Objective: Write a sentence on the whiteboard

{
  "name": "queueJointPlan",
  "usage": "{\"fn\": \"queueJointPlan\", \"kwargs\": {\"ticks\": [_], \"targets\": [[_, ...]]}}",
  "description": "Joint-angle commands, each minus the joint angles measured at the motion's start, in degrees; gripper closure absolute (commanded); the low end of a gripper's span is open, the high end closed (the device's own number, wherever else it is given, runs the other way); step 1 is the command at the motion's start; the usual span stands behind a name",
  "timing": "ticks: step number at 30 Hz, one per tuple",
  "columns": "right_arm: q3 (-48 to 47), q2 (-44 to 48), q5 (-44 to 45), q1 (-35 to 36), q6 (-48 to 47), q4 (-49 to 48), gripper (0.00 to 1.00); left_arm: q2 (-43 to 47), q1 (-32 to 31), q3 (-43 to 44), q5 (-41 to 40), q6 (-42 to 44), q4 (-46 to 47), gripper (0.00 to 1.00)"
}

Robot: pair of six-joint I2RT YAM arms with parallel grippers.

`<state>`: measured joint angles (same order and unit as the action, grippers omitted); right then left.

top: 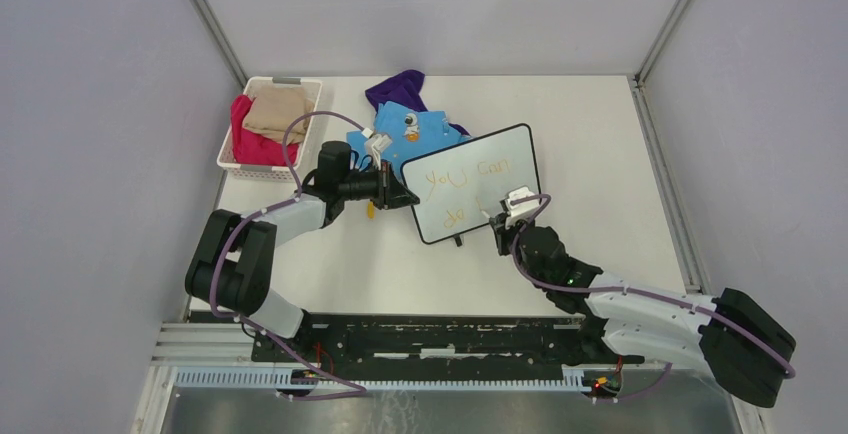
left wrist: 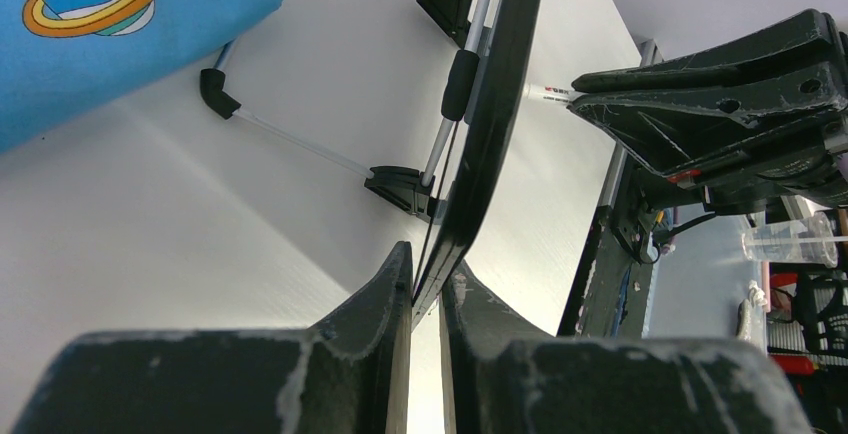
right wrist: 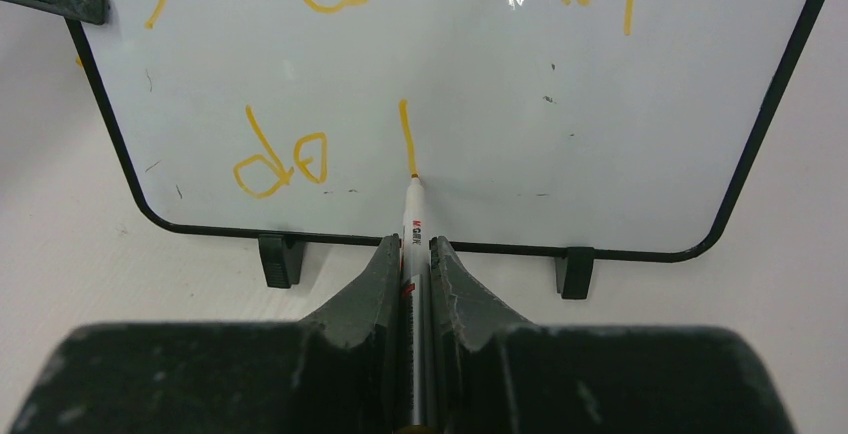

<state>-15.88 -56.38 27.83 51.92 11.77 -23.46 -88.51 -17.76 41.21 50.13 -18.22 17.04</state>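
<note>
Top cam sits high behind the arm bases and looks down over the whole table (top: 620, 174). Left wrist cam rides the left gripper (left wrist: 425, 289), very near, sighting edge-on along the whiteboard (left wrist: 490, 104). Right wrist cam faces the board's front squarely, also close. I get the whiteboard in all three. Left wrist also catches the right gripper (left wrist: 590, 94) and marker (left wrist: 545, 94).

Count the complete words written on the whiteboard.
3: "you" top left of the whiteboard, "can" top right, "do" bottom left. Beside it, a lone stroke sits at the marker tip.
</note>
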Motion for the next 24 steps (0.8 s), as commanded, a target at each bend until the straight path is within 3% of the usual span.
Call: {"fn": "queueJointPlan", "kwargs": {"ticks": [1,15,24], "targets": [[0.83,0.98,0.43,-0.16,0.48,-0.61,1.0,-1.62,-0.26,-0.06,-2.87,3.36,-5.0,0.98],[-0.96,5.29,3.18,-0.24,-1.39,-0.01,1.0,-1.62,-0.32,0.02,-2.89,3.36,-5.08,0.98],[-6.98,2.3,2.51,-1.24,-3.14,-0.12,1.0,-1.41,-0.41,-0.01,-2.88,3.38,-5.08,0.98]]}}
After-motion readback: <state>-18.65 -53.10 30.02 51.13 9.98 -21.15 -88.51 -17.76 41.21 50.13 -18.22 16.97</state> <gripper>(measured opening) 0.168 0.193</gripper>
